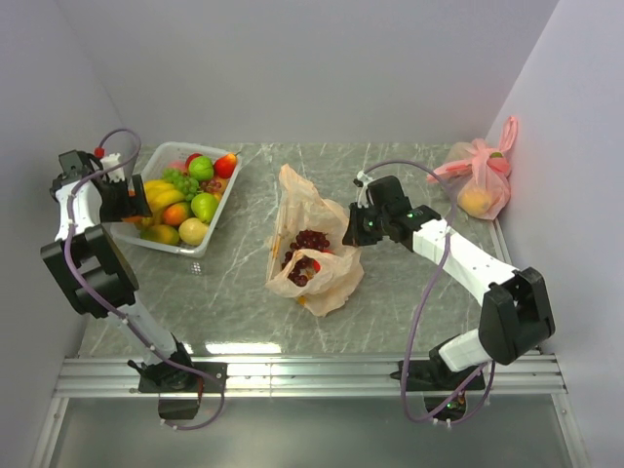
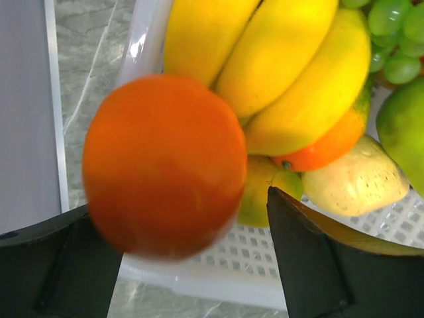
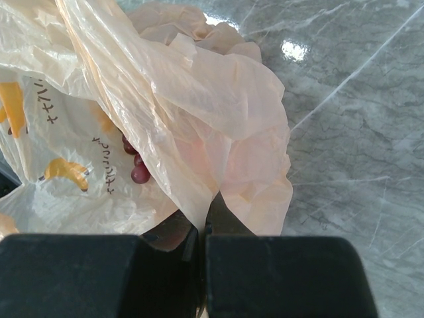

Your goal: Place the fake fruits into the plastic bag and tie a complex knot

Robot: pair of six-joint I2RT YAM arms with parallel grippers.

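The peach-orange plastic bag [image 1: 314, 255] lies mid-table with its mouth open, and purple grapes [image 1: 310, 240] lie inside. No knot of its handles is in view. My right gripper [image 1: 353, 230] is shut on the bag's right edge, and the film is pinched between its jaws in the right wrist view [image 3: 204, 222]. The other fake fruits [image 1: 190, 195] fill a white tray. My left gripper [image 1: 125, 207] is open at the tray's left rim. A blurred orange [image 2: 164, 165] sits between its fingers [image 2: 311, 258], against the left one and clear of the right one.
The white perforated tray [image 1: 172, 248] stands at the back left and holds bananas [image 2: 291, 73], green grapes [image 2: 394, 33] and apples. A tied pink bag [image 1: 480, 181] with a yellow fruit inside stands at the back right corner. Walls close in on both sides.
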